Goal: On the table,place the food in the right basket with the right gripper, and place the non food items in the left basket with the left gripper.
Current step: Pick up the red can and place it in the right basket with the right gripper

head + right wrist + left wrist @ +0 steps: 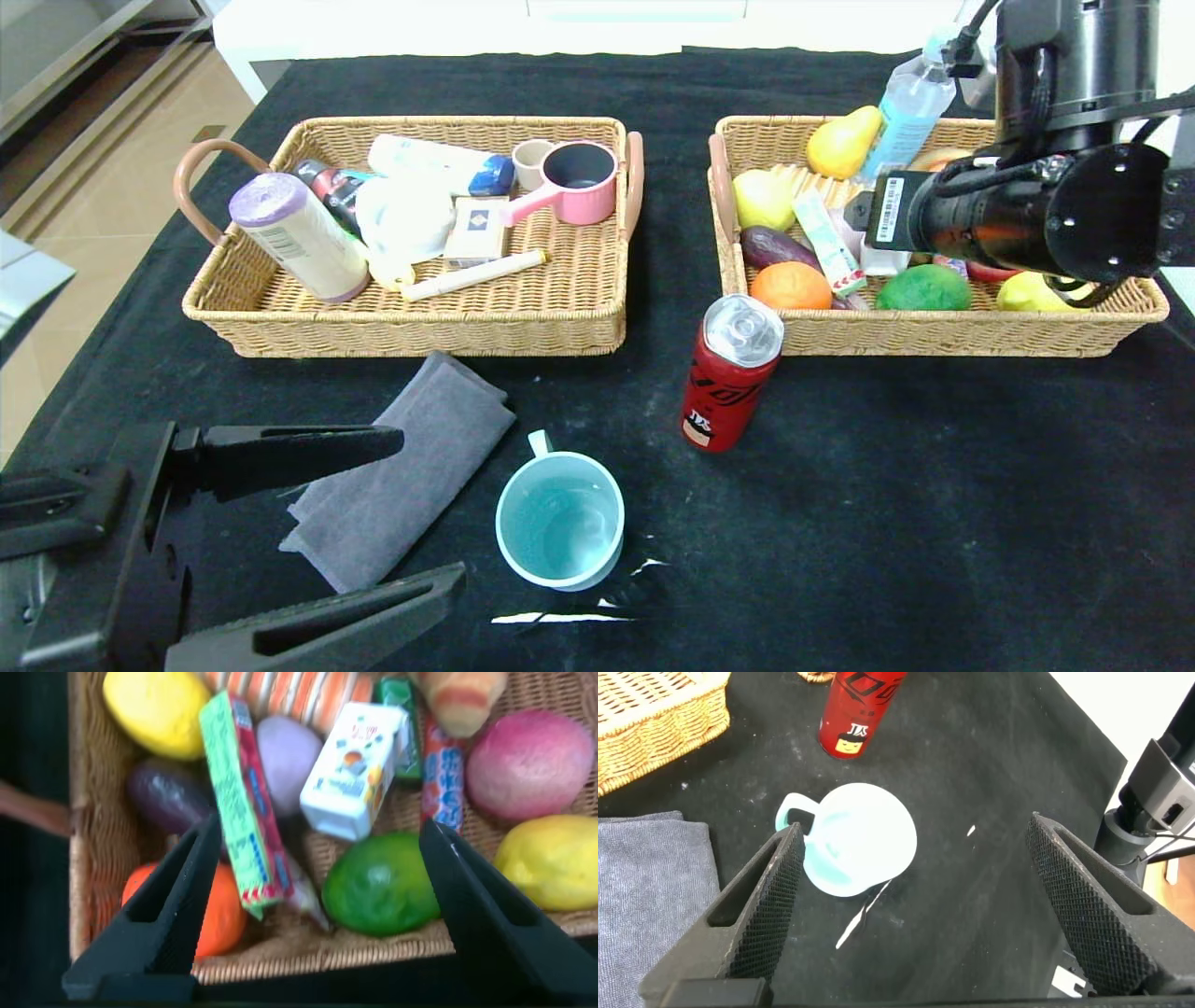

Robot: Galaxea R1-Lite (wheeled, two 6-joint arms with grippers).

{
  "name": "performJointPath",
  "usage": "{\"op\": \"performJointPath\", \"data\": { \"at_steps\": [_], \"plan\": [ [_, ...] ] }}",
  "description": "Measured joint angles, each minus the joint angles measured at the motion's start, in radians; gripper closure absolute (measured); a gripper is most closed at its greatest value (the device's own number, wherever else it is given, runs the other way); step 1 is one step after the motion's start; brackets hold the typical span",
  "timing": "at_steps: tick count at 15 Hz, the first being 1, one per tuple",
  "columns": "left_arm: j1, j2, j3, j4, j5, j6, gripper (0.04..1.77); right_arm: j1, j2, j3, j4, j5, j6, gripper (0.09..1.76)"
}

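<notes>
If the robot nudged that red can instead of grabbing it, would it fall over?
Probably. The can is tall and narrow, upright on the cloth-covered table, so a high push could tip it. Once down, its round body would likely roll. Smooth metal sides may also slip.

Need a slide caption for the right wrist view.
Open right gripper hovering over the right basket, above the small white carton lying among fruit.

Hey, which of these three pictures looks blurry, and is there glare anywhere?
Right wrist view: soft, smeared edges on the white carton and the fruit. Head view: sharp; glare washes out the white surface beyond the table; the soda can top shines. Left wrist view: mostly crisp; the mug looks washed out.
</notes>
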Motion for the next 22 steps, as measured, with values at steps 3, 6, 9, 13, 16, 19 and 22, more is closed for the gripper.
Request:
{"op": "performJointPath", "data": {
  "at_steps": [3,6,9,13,16,19,22],
  "plan": [
    [0.0,0.0,0.0,0.001,0.0,0.001,0.09,0.015,-0.084,0.137,0.0,0.095,-0.004,0.25],
    [0.0,0.002,0.0,0.002,0.0,0.001,0.09,0.031,-0.202,0.321,-0.019,0.238,-0.05,0.22],
    [0.0,0.005,0.001,0.002,0.0,0.001,0.09,0.057,-0.306,0.472,-0.074,0.321,-0.113,0.19],
    [0.0,0.007,-0.001,0.0,0.0,0.001,0.09,0.099,-0.41,0.616,-0.09,0.427,-0.209,0.17],
    [0.0,0.004,-0.006,0.0,0.002,0.0,0.09,0.136,-0.457,0.702,-0.097,0.513,-0.249,0.16],
    [0.0,0.004,-0.006,0.0,0.002,0.0,0.09,0.158,-0.469,0.797,-0.258,0.589,-0.328,0.15],
    [0.001,0.004,-0.006,0.0,0.002,0.0,0.09,0.179,-0.452,0.862,-0.379,0.604,-0.342,0.15]
  ]
}}
